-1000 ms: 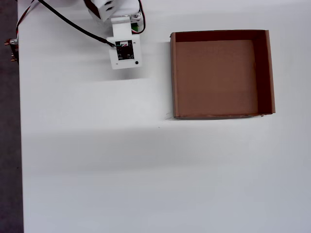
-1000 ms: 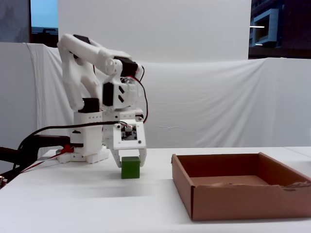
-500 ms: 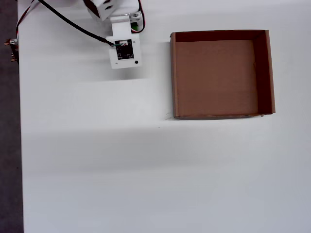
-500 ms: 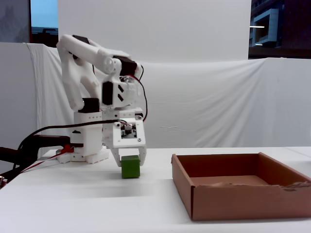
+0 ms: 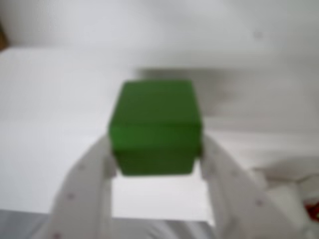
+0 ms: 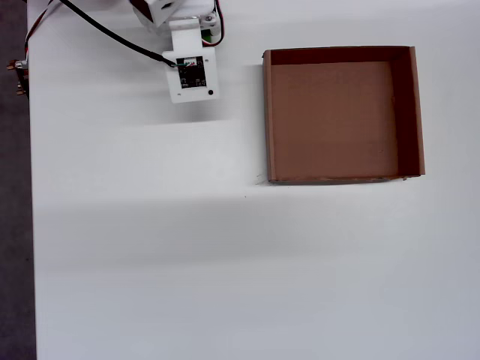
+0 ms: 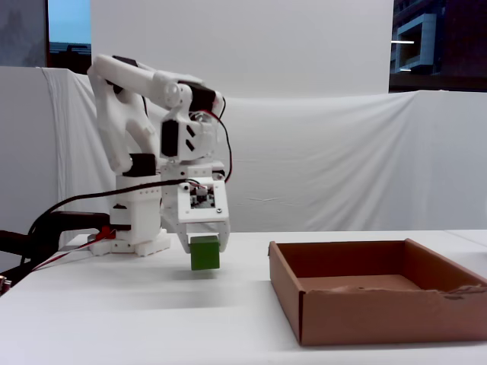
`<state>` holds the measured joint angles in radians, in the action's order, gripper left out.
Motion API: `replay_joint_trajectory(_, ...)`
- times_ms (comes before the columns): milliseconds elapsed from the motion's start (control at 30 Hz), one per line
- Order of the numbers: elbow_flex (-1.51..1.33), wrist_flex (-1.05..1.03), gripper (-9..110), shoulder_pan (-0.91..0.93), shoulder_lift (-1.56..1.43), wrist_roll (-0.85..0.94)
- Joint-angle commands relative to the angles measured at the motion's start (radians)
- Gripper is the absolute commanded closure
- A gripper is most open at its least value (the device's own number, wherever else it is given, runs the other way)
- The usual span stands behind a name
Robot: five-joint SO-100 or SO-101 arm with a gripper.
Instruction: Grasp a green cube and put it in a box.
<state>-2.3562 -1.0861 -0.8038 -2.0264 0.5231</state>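
Note:
The green cube point(image 5: 155, 127) sits pinched between my gripper's point(image 5: 155, 152) two white fingers point(image 5: 84, 189), which press on its left and right faces. In the fixed view my gripper point(image 7: 204, 245) is shut on the green cube point(image 7: 205, 254), which hangs a little above the white table, left of the box point(image 7: 380, 315). Seen from overhead, the white wrist plate point(image 6: 191, 75) covers the cube, and the brown box point(image 6: 267, 112) lies to its right, empty, with a gap of table between them.
The arm's base point(image 7: 141, 220) and black cables point(image 7: 68, 207) stand at the left of the fixed view. In the overhead view a cable point(image 6: 112, 37) runs to the wrist and the table's left edge point(image 6: 31, 225) borders dark floor. White cloth hangs behind.
The gripper has risen with the green cube, which stood on the table before and now hangs just above it. In the overhead view the wrist has shifted slightly towards the top edge.

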Motion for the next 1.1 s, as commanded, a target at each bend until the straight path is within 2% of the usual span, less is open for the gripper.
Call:
replay_joint_trajectory(0,0.087,-0.021,86,-0.008,-0.043,-0.003)
replay_joint_trajectory(600,0.41,-0.103,86,-0.094,0.052,-0.011)
replay_joint_trajectory(1067,0.724,-0.104,86,-0.14,0.308,-0.011)
